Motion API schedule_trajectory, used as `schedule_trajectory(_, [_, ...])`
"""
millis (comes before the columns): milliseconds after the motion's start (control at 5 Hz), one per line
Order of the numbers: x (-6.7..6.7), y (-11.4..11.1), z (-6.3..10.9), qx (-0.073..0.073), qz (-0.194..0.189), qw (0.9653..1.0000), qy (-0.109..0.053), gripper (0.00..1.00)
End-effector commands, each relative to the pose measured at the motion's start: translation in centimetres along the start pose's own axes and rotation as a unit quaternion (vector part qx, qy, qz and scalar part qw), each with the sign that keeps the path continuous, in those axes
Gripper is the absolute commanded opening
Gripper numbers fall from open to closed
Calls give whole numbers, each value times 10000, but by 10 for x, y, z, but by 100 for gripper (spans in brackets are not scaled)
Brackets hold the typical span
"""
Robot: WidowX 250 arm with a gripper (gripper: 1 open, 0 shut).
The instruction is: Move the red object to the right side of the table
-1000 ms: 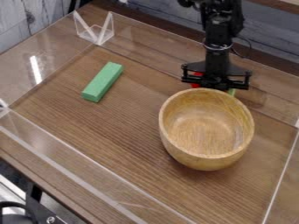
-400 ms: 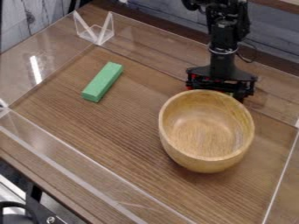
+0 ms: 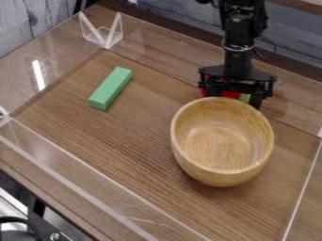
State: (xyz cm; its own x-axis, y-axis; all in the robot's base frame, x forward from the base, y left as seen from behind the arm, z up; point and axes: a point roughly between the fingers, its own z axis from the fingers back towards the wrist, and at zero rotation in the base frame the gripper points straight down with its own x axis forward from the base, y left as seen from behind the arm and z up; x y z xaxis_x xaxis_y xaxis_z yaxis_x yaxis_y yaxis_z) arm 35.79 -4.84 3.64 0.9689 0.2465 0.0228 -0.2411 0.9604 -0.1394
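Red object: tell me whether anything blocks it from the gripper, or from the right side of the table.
Nothing visible separates the gripper from the red object; it sits right at the fingers. The wooden bowl lies on its near side; rightward, nothing visible blocks it.

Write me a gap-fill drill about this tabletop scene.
The rectangular block is coloured ____.
The large round bowl is coloured ____.
At the bowl's far edge, the pincer hovers around a toy fruit coloured ____.

Missing words: green; tan; red.
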Motion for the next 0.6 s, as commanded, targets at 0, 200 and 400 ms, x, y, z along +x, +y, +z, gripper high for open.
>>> schedule_trajectory(0, [6, -2, 46, -233, -12, 9986, -472, 100])
schedule_trajectory(200, [4, 3, 74, -394, -13, 9972, -632, 100])
schedule_trajectory(400, [3, 10, 103, -551, -6, 9953, -792, 100])
